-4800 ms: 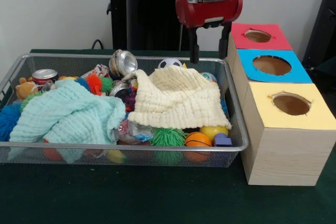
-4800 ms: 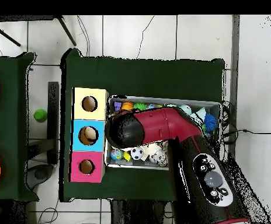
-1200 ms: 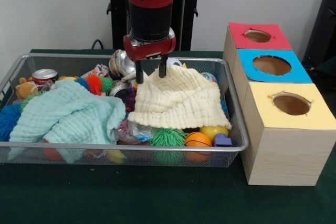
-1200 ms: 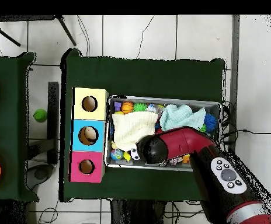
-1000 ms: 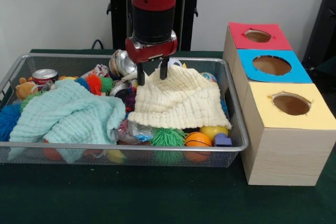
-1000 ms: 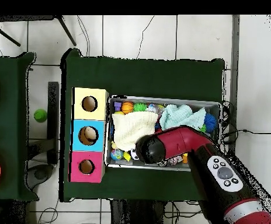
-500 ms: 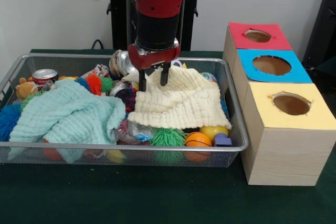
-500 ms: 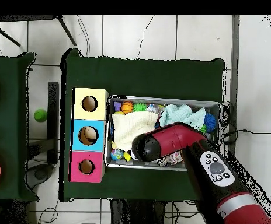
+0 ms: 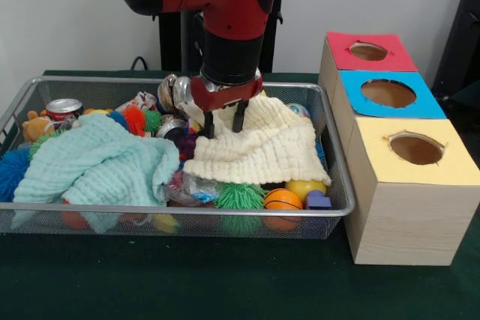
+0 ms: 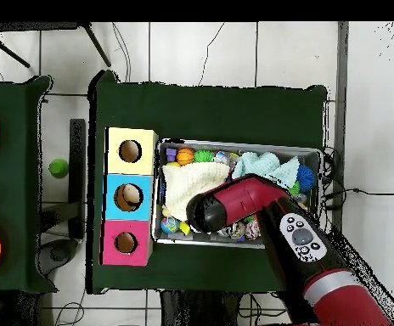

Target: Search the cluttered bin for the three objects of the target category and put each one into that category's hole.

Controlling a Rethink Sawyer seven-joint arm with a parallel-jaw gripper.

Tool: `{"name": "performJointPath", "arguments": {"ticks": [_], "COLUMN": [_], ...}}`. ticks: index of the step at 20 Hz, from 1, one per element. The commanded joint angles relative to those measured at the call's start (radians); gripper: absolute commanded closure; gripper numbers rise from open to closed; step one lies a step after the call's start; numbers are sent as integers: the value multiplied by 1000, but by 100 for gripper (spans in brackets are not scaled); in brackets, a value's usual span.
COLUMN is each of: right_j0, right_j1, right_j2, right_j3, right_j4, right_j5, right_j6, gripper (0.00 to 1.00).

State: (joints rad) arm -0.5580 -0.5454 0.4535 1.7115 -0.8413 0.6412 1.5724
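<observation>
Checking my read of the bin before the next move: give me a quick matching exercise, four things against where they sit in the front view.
Things:
1. cream cloth
2. mint cloth
3. red can
4. orange ball

Places:
A. far left corner of the bin
B. under the gripper
C. against the near mesh wall, right end
D. left half, draped over toys

Pairs: 1-B, 2-D, 3-A, 4-C
</observation>
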Motion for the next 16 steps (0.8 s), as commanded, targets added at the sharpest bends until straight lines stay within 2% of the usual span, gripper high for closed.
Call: {"name": "performJointPath", "arguments": {"ticks": [1, 16], "right_j0": [25, 20], "right_j1": [66, 53], "right_j2": [-41, -35], "right_j3": [-127, -113], "right_j4": [-73, -50], "right_j5": [100, 106], "right_j6": [-119, -138], "gripper": [0, 0]}}
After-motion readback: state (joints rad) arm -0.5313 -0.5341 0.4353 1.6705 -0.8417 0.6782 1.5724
